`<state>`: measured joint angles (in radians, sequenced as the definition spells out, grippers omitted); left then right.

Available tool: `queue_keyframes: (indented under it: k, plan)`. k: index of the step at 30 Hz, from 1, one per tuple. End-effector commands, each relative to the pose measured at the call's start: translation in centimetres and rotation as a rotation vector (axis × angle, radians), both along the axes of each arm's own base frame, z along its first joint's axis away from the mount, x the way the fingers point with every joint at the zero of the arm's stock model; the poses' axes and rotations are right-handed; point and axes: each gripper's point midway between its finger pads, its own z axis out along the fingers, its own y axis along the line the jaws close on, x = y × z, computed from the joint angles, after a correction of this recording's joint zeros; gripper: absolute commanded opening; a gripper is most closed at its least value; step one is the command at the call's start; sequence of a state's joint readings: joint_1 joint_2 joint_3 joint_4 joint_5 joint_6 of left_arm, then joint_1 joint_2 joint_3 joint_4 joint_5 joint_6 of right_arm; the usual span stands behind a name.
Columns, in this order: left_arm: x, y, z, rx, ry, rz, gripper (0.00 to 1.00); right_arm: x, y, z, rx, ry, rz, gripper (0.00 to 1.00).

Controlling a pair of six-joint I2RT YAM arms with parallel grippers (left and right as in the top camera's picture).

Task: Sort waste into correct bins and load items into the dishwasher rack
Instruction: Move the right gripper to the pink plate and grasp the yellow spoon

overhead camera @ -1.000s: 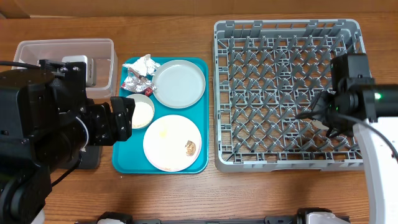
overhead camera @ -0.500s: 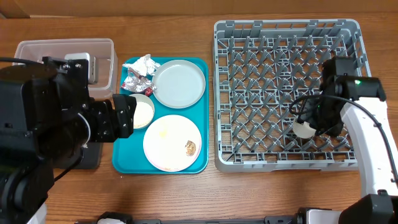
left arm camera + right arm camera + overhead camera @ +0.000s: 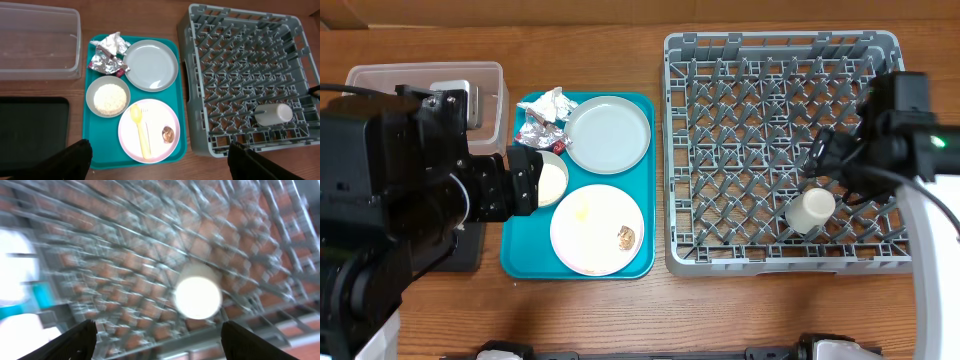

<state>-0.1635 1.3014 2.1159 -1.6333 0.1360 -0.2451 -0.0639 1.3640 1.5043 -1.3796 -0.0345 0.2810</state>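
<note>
The small white cup (image 3: 811, 210) stands upside down in the front right of the grey dishwasher rack (image 3: 780, 45), free of any gripper; it also shows in the left wrist view (image 3: 272, 114) and, blurred, in the right wrist view (image 3: 198, 297). My right gripper (image 3: 835, 165) is open and empty above it, its fingers wide apart (image 3: 160, 332). My left gripper (image 3: 160, 152) is open and empty, high over the teal tray. On that tray lie the napkin (image 3: 112, 44), foil wrapper (image 3: 104, 62), grey plate (image 3: 151, 65), bowl (image 3: 90, 89) of rice (image 3: 109, 97), and pinkish plate (image 3: 156, 116) with the yellow utensil (image 3: 141, 132) and brown scrap (image 3: 168, 133).
The teal tray (image 3: 520, 262) sits between the rack and the bins. The clear tub (image 3: 40, 45) stands at the back left, with the flat black tray (image 3: 30, 130) in front of it. My left arm hides much of both in the overhead view.
My right gripper has let go of the white cup and drawn back upward; the cup now stands upside down in the rack. My left arm has barely moved.
</note>
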Motion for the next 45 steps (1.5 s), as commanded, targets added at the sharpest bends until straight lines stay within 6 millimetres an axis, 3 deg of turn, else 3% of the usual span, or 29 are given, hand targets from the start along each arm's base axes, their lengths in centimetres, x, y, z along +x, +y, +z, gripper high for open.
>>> queue_keyframes:
  k: [1, 2, 5, 6, 8, 11, 13, 16, 18, 20, 23, 25, 27, 29, 31, 33, 37, 41, 45]
  plan:
    - [1.1, 0.7, -0.7, 0.039, 0.029, 0.034, 0.88, -0.5, 4.3, 6.1, 0.137, -0.243, 0.192, 0.84]
    - [1.6, 0.8, -1.3, 0.052, 0.054, 0.041, 0.89, -1.0, 6.3, 8.2, 0.191, -0.331, 0.262, 0.85]
    - [2.6, 0.6, -3.1, 0.069, 0.138, 0.039, 0.87, -2.1, 8.9, 10.5, 0.231, -0.421, 0.365, 0.89]
    - [3.1, 0.6, -4.2, 0.085, 0.185, 0.035, 0.75, -2.4, 9.7, 10.8, 0.236, -0.430, 0.393, 0.89]
    - [3.3, 0.4, -5.8, 0.092, 0.241, 0.027, 0.75, -2.8, 10.5, 10.8, 0.245, -0.426, 0.423, 0.92]
    - [2.8, 0.5, -8.7, 0.106, 0.344, 0.029, 0.92, -3.0, 11.4, 10.4, 0.257, -0.405, 0.450, 0.93]
    - [2.4, 0.3, -10.5, 0.107, 0.412, 0.021, 0.90, -3.1, 11.9, 10.3, 0.279, -0.394, 0.469, 0.93]
    - [1.2, 0.9, -14.0, 0.144, 0.535, 0.039, 0.77, -3.3, 13.1, 10.0, 0.324, -0.372, 0.508, 0.92]
    - [0.8, 1.7, -14.6, 0.166, 0.554, 0.077, 0.71, -3.3, 14.4, 9.3, 0.345, -0.339, 0.549, 0.90]
    - [0.4, 1.9, -13.2, 0.146, 0.500, 0.107, 0.75, -3.3, 16.3, 7.7, 0.357, -0.285, 0.603, 0.86]
    - [-0.8, 3.1, -9.1, 0.094, 0.337, 0.169, 0.88, -2.6, 20.1, 5.0, 0.378, -0.201, 0.646, 0.84]
    - [-3.0, 4.7, -5.6, 0.066, 0.185, 0.251, 1.00, -0.9, 23.0, 2.3, 0.303, -0.166, 0.630, 0.79]
    - [-4.2, 5.8, -4.6, 0.074, 0.125, 0.312, 1.00, -0.2, 25.5, 0.5, 0.264, -0.157, 0.636, 0.79]
    - [-5.7, 6.4, -3.6, 0.080, 0.066, 0.334, 1.00, -0.6, 30.2, -2.4, 0.237, -0.132, 0.686, 0.78]
    - [-6.9, 6.4, -3.0, 0.077, 0.021, 0.329, 1.00, -1.1, 33.2, -6.0, 0.143, -0.107, 0.694, 0.77]
    - [-7.6, 6.5, -2.6, 0.078, -0.007, 0.321, 1.00, -1.4, 34.5, -9.3, 0.040, -0.087, 0.684, 0.76]
    - [-8.0, 6.5, -2.4, 0.074, -0.022, 0.322, 1.00, -2.8, 38.0, -14.4, 0.005, -0.041, 0.762, 0.68]
    - [-7.9, 6.5, -2.2, 0.072, -0.031, 0.323, 1.00, -3.9, 40.8, -16.9, -0.004, -0.060, 0.853, 0.64]
    - [-7.9, 6.5, -2.2, 0.072, -0.031, 0.323, 1.00, -4.7, 42.0, -19.1, -0.025, -0.051, 0.901, 0.57]
